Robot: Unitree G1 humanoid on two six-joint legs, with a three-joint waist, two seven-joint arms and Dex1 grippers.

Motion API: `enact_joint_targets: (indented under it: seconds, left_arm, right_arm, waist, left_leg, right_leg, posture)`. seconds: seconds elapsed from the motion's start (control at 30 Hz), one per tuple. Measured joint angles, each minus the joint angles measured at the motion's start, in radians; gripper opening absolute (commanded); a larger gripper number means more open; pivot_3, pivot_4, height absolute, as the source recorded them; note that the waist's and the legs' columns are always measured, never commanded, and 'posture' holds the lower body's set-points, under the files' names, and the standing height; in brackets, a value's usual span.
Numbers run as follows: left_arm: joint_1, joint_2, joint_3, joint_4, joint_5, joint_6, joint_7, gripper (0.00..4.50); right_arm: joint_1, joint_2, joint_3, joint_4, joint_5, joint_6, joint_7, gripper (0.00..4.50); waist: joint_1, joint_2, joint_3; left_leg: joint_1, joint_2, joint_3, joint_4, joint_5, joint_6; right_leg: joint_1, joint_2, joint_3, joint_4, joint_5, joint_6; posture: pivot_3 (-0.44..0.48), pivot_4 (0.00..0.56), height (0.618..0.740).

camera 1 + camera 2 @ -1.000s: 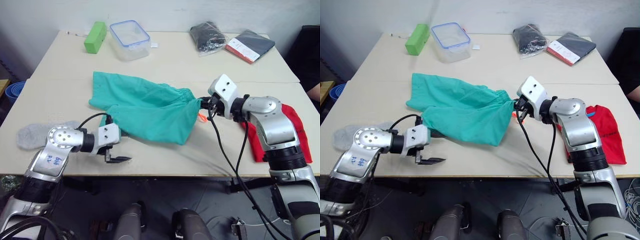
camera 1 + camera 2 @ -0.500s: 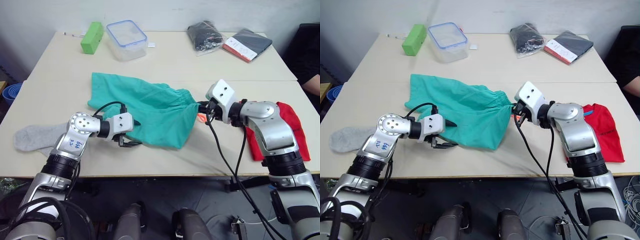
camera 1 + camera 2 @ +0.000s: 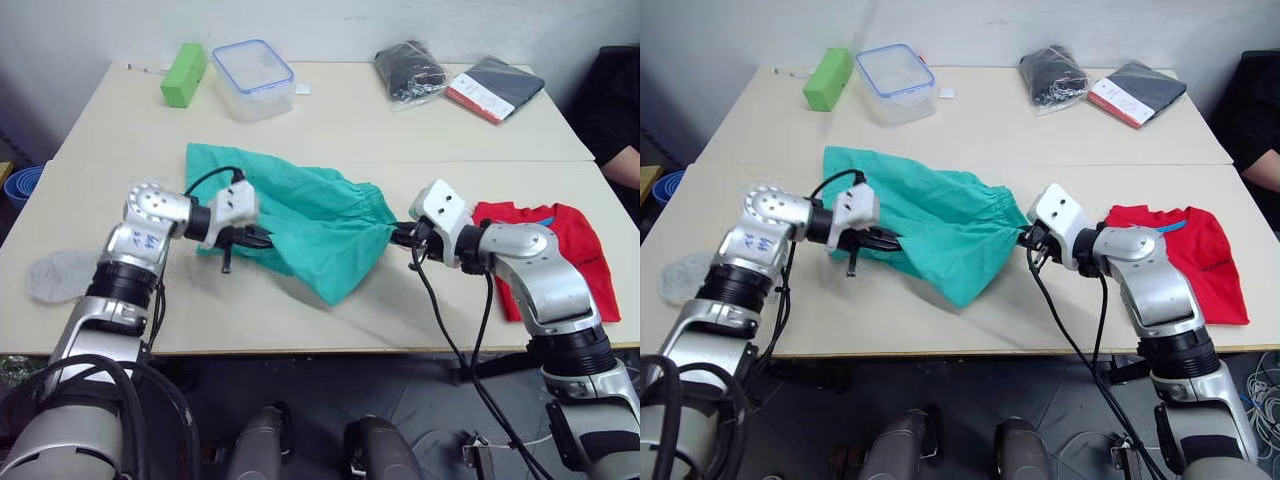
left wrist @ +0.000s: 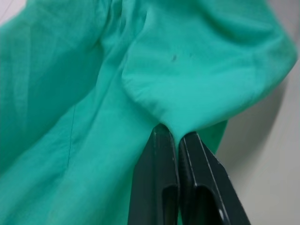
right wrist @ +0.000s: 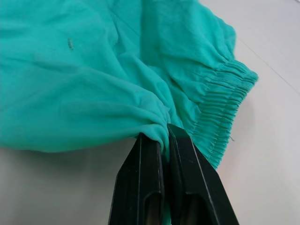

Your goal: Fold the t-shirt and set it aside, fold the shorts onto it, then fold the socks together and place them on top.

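The teal-green shorts [image 3: 310,215] lie stretched across the middle of the table. My left gripper [image 3: 248,238] is shut on their near leg edge, and the cloth bunches between its fingers [image 4: 161,140]. My right gripper [image 3: 402,237] is shut on the gathered waistband end [image 5: 225,93] of the shorts. The red t-shirt [image 3: 565,245] lies folded at the right side of the table, behind my right arm. A light-grey sock [image 3: 48,275] rests at the left table edge, partly hidden by my left arm.
At the back of the table [image 3: 350,125] stand a green block [image 3: 184,74] and a clear lidded container [image 3: 252,78]. A black bagged bundle [image 3: 412,72] and a dark flat package [image 3: 498,88] lie back right. A person's arm [image 3: 622,125] shows at the right edge.
My left gripper moved from the front table edge to the shorts' near leg and shut on it. My right gripper kept its hold on the waistband.
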Motion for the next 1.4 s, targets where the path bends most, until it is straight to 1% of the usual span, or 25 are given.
enact_joint_targets:
  seconds: [0.03, 0.13, 0.2, 0.27, 0.33, 0.37, 0.4, 0.43, 0.47, 0.53, 0.57, 0.63, 0.73, 0.8, 0.83, 0.93, 0.97, 1.03, 1.1, 1.13, 1.23, 1.3, 1.33, 1.4]
  left_arm:
    - [-0.007, 0.022, 0.0, -0.009, -0.023, 0.038, -0.046, 0.06]
    - [-0.014, 0.12, -0.018, -0.053, -0.128, 0.168, -0.057, 0.06]
    - [-0.037, 0.159, -0.054, -0.069, -0.188, 0.233, -0.057, 0.06]
    - [-0.063, 0.17, -0.083, -0.06, -0.206, 0.245, -0.057, 0.06]
    - [-0.105, 0.137, -0.097, 0.033, -0.155, 0.172, -0.054, 0.06]
    - [-0.129, 0.103, -0.106, 0.105, -0.102, 0.1, -0.034, 0.06]
    - [-0.15, 0.062, -0.125, 0.188, -0.035, 0.02, 0.03, 0.06]
    - [-0.151, 0.046, -0.135, 0.217, -0.007, -0.009, 0.061, 0.06]
    - [-0.154, 0.014, -0.15, 0.279, 0.042, -0.073, 0.118, 0.06]
    - [-0.154, -0.045, -0.16, 0.389, 0.114, -0.179, 0.211, 0.46]
    - [-0.154, -0.063, -0.159, 0.411, 0.127, -0.205, 0.228, 0.7]
    - [-0.154, -0.083, -0.146, 0.43, 0.136, -0.242, 0.237, 1.3]
    - [-0.154, -0.085, -0.107, 0.428, 0.135, -0.267, 0.243, 2.2]
    - [-0.138, -0.078, -0.068, 0.38, 0.129, -0.259, 0.254, 2.78]
    - [-0.131, -0.073, -0.054, 0.35, 0.125, -0.249, 0.258, 3.14]
    - [-0.047, -0.04, 0.02, 0.097, 0.063, -0.113, 0.271, 4.05]
    - [0.007, -0.02, 0.045, -0.044, 0.026, -0.03, 0.265, 4.05]
    - [0.127, 0.027, 0.06, -0.301, -0.03, 0.086, 0.235, 4.05]
    - [0.242, 0.071, 0.052, -0.482, -0.045, 0.149, 0.215, 4.05]
    - [0.286, 0.084, 0.047, -0.544, -0.049, 0.19, 0.215, 4.05]
    - [0.379, 0.12, 0.046, -0.676, -0.055, 0.289, 0.243, 4.05]
    - [0.437, 0.167, 0.053, -0.74, -0.035, 0.292, 0.27, 4.05]
    - [0.464, 0.173, 0.069, -0.762, -0.015, 0.293, 0.31, 4.05]
    - [0.478, 0.147, 0.099, -0.767, 0.011, 0.303, 0.403, 4.05]
  right_arm:
    - [0.003, -0.003, 0.0, -0.015, 0.008, 0.005, 0.006, 0.0]
    - [0.029, -0.027, -0.002, -0.07, 0.044, 0.031, 0.025, 0.0]
    - [0.033, -0.028, -0.005, -0.086, 0.061, 0.047, 0.029, 0.0]
    - [0.036, -0.028, -0.005, -0.099, 0.071, 0.052, 0.028, 0.0]
    - [0.047, -0.03, -0.007, -0.111, 0.075, 0.054, 0.024, 0.0]
    - [0.059, -0.033, -0.009, -0.112, 0.074, 0.055, 0.021, 0.0]
    - [0.066, -0.034, -0.008, -0.111, 0.074, 0.056, 0.017, 0.0]
    - [0.066, -0.034, -0.007, -0.111, 0.074, 0.057, 0.017, 0.0]
    - [0.068, -0.034, -0.008, -0.112, 0.074, 0.057, 0.013, 0.0]
    - [0.068, -0.034, -0.008, -0.112, 0.074, 0.057, 0.005, 0.0]
    - [0.068, -0.034, -0.008, -0.112, 0.074, 0.058, 0.002, 0.0]
    - [0.068, -0.034, -0.008, -0.112, 0.075, 0.062, -0.005, 0.0]
    - [0.07, -0.034, -0.008, -0.113, 0.076, 0.065, -0.009, 0.0]
    - [0.073, -0.034, -0.006, -0.118, 0.081, 0.067, -0.01, 0.0]
    - [0.075, -0.034, -0.006, -0.121, 0.082, 0.069, -0.01, 0.0]
    - [0.08, -0.034, -0.003, -0.133, 0.084, 0.074, -0.011, 0.0]
    - [0.081, -0.033, 0.0, -0.137, 0.085, 0.077, -0.011, 0.0]
    - [0.084, -0.034, 0.003, -0.144, 0.087, 0.086, -0.011, 0.0]
    - [0.086, -0.034, 0.003, -0.147, 0.092, 0.088, -0.011, 0.0]
    - [0.086, -0.034, 0.004, -0.148, 0.092, 0.089, -0.011, 0.0]
    - [0.085, -0.035, 0.005, -0.15, 0.094, 0.091, -0.009, 0.0]
    - [0.084, -0.035, 0.006, -0.15, 0.094, 0.091, -0.008, 0.0]
    - [0.084, -0.035, 0.006, -0.15, 0.094, 0.091, -0.008, 0.0]
    - [0.083, -0.035, 0.006, -0.149, 0.094, 0.09, -0.008, 0.0]
  waist:
    - [-0.002, 0.0, 0.0]
    - [-0.001, 0.0, 0.0]
    - [0.002, 0.0, 0.0]
    - [0.007, 0.0, 0.0]
    - [0.013, 0.0, 0.0]
    - [0.018, 0.0, 0.0]
    - [0.023, 0.0, 0.0]
    - [0.023, 0.0, 0.0]
    - [0.024, 0.0, 0.0]
    - [0.024, -0.001, 0.0]
    - [0.023, -0.001, 0.0]
    - [0.02, -0.001, 0.0]
    - [0.012, -0.001, 0.0]
    - [0.007, -0.001, 0.0]
    - [0.006, -0.001, 0.0]
    - [0.002, -0.001, 0.0]
    - [0.0, -0.001, 0.0]
    - [-0.004, -0.001, 0.0]
    - [-0.005, 0.0, 0.0]
    - [-0.002, 0.0, 0.0]
    - [0.004, -0.001, 0.0]
    - [0.005, 0.0, 0.0]
    - [0.006, 0.0, 0.0]
    - [0.009, -0.001, 0.0]
  left_leg:
    - [0.0, 0.0, 0.0, 0.0, 0.0, 0.0]
    - [0.0, 0.0, -0.001, -0.001, 0.0, 0.0]
    - [0.0, 0.0, -0.001, 0.0, 0.0, 0.0]
    - [0.0, 0.0, -0.002, 0.001, 0.0, 0.0]
    - [0.0, -0.001, -0.002, 0.002, 0.0, 0.0]
    - [0.0, -0.001, -0.002, 0.003, 0.0, 0.001]
    - [0.0, -0.001, -0.002, 0.003, 0.0, 0.001]
    - [0.0, -0.001, -0.002, 0.003, 0.0, 0.001]
    - [0.0, -0.001, -0.002, 0.003, 0.0, 0.001]
    - [-0.002, -0.001, -0.002, 0.003, 0.0, 0.001]
    - [-0.003, -0.001, -0.002, 0.003, 0.0, 0.001]
    - [-0.003, -0.001, -0.002, 0.003, 0.0, 0.001]
    - [-0.003, 0.0, -0.002, 0.002, 0.0, 0.0]
    - [-0.003, 0.0, -0.002, 0.002, 0.0, 0.0]
    - [-0.003, 0.0, -0.002, 0.002, 0.0, 0.0]
    - [-0.003, 0.0, -0.002, 0.001, 0.0, 0.0]
    - [-0.003, 0.0, -0.002, 0.001, 0.0, 0.0]
    - [-0.001, 0.0, -0.002, 0.0, 0.0, 0.0]
    - [0.0, 0.0, -0.002, 0.0, 0.0, 0.0]
    - [0.0, 0.0, -0.002, 0.0, 0.0, 0.0]
    - [0.0, 0.0, -0.002, 0.001, 0.0, 0.0]
    - [0.001, 0.0, -0.003, 0.001, 0.0, 0.0]
    - [0.001, 0.0, -0.003, 0.001, 0.0, 0.0]
    - [0.0, 0.0, -0.004, 0.001, 0.0, 0.0]
  right_leg:
    - [0.0, 0.0, 0.0, 0.0, 0.0, -0.001]
    - [0.0, 0.0, 0.001, 0.0, -0.001, -0.001]
    - [0.0, 0.0, 0.001, 0.0, -0.001, -0.001]
    - [0.001, -0.001, 0.0, 0.0, -0.001, -0.001]
    - [0.002, -0.001, -0.001, 0.0, -0.001, -0.001]
    - [0.002, -0.001, -0.001, 0.0, -0.001, -0.001]
    - [0.002, -0.001, -0.001, 0.0, -0.001, -0.001]
    - [0.002, -0.002, -0.001, 0.0, -0.001, -0.001]
    - [0.001, -0.002, -0.001, 0.0, 0.0, -0.001]
    - [0.0, -0.002, -0.001, 0.001, 0.0, -0.001]
    - [-0.002, -0.002, -0.001, 0.001, 0.0, -0.001]
    - [-0.002, -0.001, -0.002, 0.001, 0.0, -0.001]
    - [-0.002, -0.001, -0.002, 0.001, 0.0, -0.001]
    - [-0.002, -0.002, -0.002, 0.001, 0.0, -0.001]
    - [-0.002, -0.001, -0.002, 0.001, 0.0, -0.001]
    - [-0.002, -0.001, -0.001, 0.002, 0.0, -0.001]
    - [-0.002, -0.001, -0.001, 0.001, 0.0, -0.001]
    - [0.0, -0.001, 0.0, 0.001, -0.001, -0.001]
    - [0.001, -0.001, 0.001, 0.0, -0.001, -0.001]
    - [0.001, 0.0, 0.001, 0.001, -0.001, -0.002]
    - [0.002, 0.0, 0.001, 0.001, -0.001, -0.002]
    - [0.002, -0.001, 0.001, 0.001, -0.001, -0.002]
    - [0.002, -0.001, 0.001, 0.001, -0.001, -0.002]
    - [0.002, -0.001, 0.0, 0.001, -0.001, -0.002]
  posture:
    - [0.0, 0.15, 0.74]
    - [0.0, 0.15, 0.74]
    - [0.0, 0.15, 0.74]
    - [0.0, 0.15, 0.74]
    - [0.0, 0.15, 0.74]
    - [0.0, 0.15, 0.74]
    - [0.0, 0.15, 0.74]
    - [0.0, 0.15, 0.74]
    - [0.0, 0.15, 0.74]
    - [0.0, 0.15, 0.74]
    - [0.0, 0.15, 0.74]
    - [0.0, 0.15, 0.74]
    - [0.0, 0.15, 0.74]
    - [0.0, 0.15, 0.74]
    - [0.0, 0.15, 0.74]
    - [0.0, 0.15, 0.74]
    - [0.0, 0.15, 0.74]
    - [0.0, 0.15, 0.74]
    - [0.0, 0.15, 0.74]
    - [0.0, 0.15, 0.74]
    - [0.0, 0.15, 0.74]
    - [0.0, 0.15, 0.74]
    - [0.0, 0.15, 0.74]
    - [0.0, 0.15, 0.74]
